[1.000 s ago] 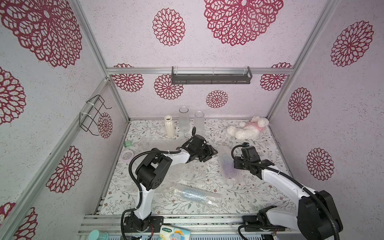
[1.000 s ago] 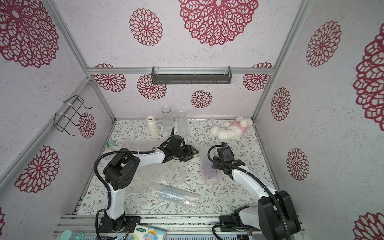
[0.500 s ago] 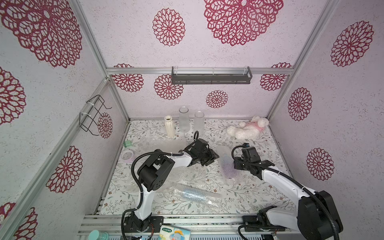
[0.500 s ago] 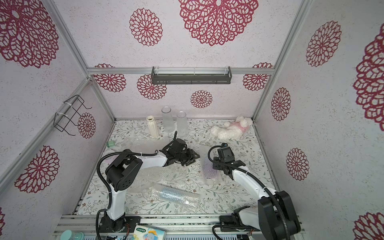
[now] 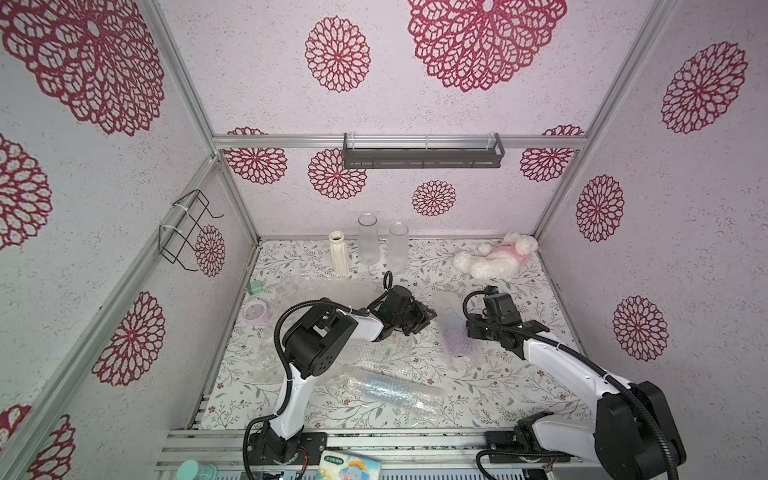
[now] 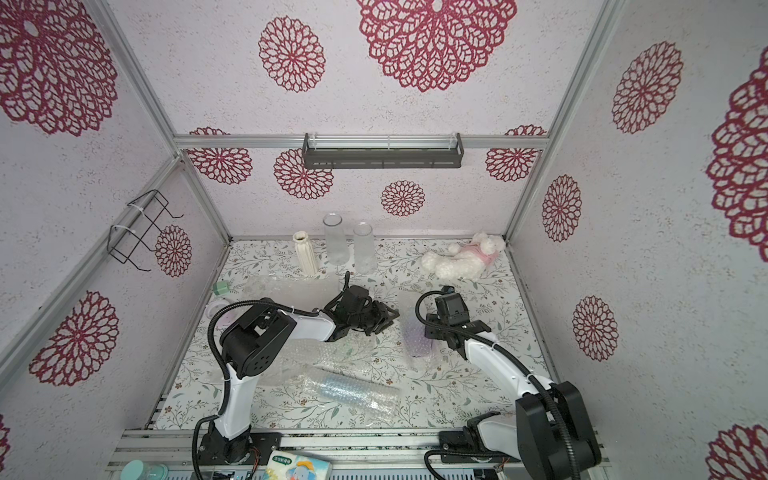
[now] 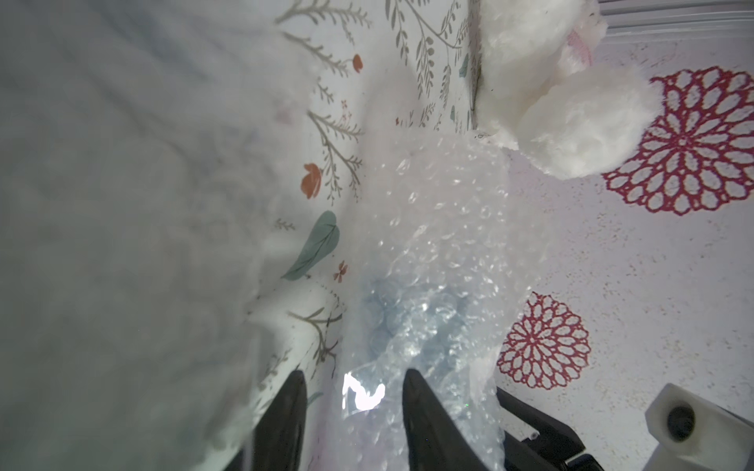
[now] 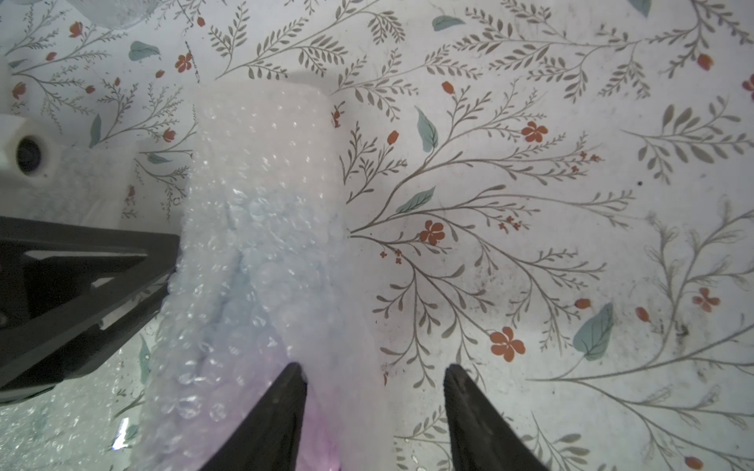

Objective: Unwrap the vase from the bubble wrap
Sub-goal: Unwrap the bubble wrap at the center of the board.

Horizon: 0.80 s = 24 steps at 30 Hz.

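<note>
The bubble wrap (image 8: 261, 183), crinkly clear film over a purplish vase (image 6: 415, 338), lies right of the table's (image 5: 498, 395) middle. The left gripper (image 7: 354, 372) stands released around a loose edge of it; the right gripper (image 8: 373, 365), also released, straddles its side. That slippery edge may slide out, I judge, or a pull could roll the round vase.

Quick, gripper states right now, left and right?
Left gripper: open, bubble wrap edge between its jaws, not clamped.
Right gripper: open beside the wrapped bundle, nothing clamped.
</note>
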Motion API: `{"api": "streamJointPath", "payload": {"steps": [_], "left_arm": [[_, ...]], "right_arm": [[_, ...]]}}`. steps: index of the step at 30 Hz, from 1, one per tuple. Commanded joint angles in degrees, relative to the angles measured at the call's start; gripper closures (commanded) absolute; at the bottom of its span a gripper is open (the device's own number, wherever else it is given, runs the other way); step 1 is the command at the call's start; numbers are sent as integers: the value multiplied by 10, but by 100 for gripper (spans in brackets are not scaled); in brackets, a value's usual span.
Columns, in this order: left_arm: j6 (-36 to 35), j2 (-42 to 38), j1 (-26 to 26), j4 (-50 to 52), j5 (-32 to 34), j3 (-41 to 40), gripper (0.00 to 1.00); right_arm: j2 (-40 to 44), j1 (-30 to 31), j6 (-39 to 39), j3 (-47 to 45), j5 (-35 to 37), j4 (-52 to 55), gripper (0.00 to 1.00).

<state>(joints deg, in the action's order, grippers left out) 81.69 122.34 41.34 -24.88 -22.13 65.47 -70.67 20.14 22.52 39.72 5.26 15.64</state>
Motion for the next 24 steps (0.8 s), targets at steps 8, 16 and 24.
{"api": "streamJointPath", "payload": {"steps": [8, 16, 24], "left_arm": [[37, 15, 4, -61, 5, -6, 63], [9, 16, 5, 21, 0, 23, 64], [39, 31, 9, -39, -7, 15, 70]], "right_arm": [[18, -4, -1, 16, 1, 1, 43], [23, -5, -1, 17, 3, -3, 43], [20, -5, -3, 18, 5, -3, 43]]}}
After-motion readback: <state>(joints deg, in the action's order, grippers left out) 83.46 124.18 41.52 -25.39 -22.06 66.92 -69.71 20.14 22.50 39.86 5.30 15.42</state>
